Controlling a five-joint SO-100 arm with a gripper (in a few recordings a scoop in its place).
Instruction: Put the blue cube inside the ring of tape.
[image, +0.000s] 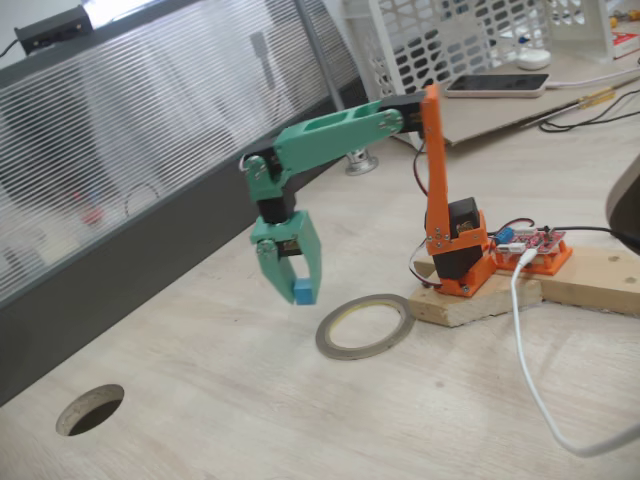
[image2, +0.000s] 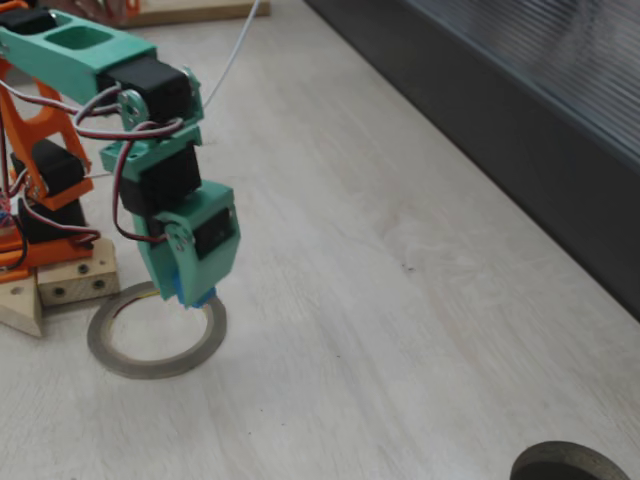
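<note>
A: What does one fixed view show?
B: The green gripper (image: 296, 285) pinches a tiny sky-blue plastic cube (image: 303, 292), raised at ten o'clock from the flat grey-brown ring of tape (image: 365, 326).

A: And the other fixed view?
B: The gripper (image2: 195, 295) hangs at the ring of tape's (image2: 156, 341) one o'clock rim, the blue cube (image2: 203, 297) peeking out below.

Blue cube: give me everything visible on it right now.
The blue cube is a tiny, plain, bright sky-blue block that looks like plastic. It is pinched between the tips of the green gripper, held off the table. In one fixed view it hangs to the left of the ring of tape; in the other, only a sliver of it peeks below the gripper, near the ring's upper right rim. Only the fingers touch it.
</note>
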